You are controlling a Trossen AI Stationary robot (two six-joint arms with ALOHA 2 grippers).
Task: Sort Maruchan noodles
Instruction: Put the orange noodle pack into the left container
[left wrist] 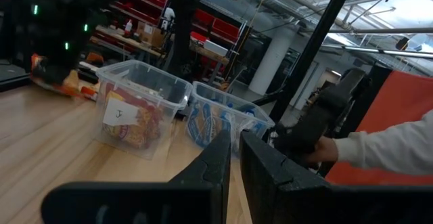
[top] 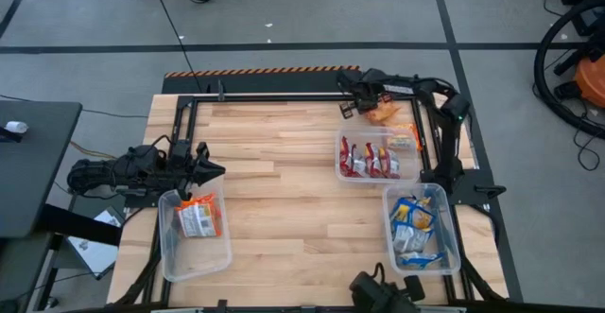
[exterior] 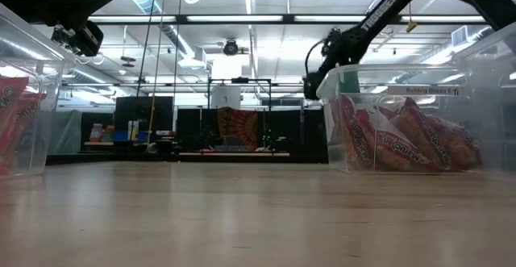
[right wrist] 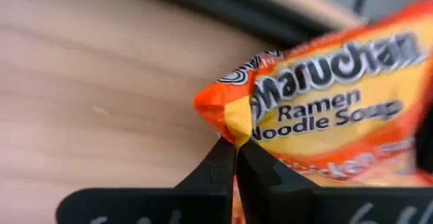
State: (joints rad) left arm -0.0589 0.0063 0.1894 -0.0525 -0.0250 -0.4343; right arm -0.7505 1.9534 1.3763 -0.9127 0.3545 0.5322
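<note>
An orange Maruchan noodle packet [right wrist: 325,109] lies at the table's far right [top: 383,114], and my right gripper [right wrist: 235,158] is shut on it there [top: 364,100]. My left gripper [left wrist: 235,158] is shut on nothing and hovers at the table's left edge [top: 213,171], just beyond a clear bin [top: 172,256] holding orange packets [top: 197,218]. On the right, one clear bin [top: 342,173] holds red packets [top: 373,160]. A nearer bin [top: 454,256] holds blue-and-yellow packets [top: 414,223]. My right gripper pinches the orange packet's crimped end, at a corner [right wrist: 226,128], between its two fingers. The fingers slant steeply down from above. The packet spreads away beyond the fingertips. Whether it is off the table, I cannot tell.
A dark frame rail [top: 284,95] runs along the table's far edge, just beyond the right gripper. The middle of the wooden table [top: 284,190] is bare. A person's sleeve [left wrist: 385,146] shows beyond the table in the left wrist view.
</note>
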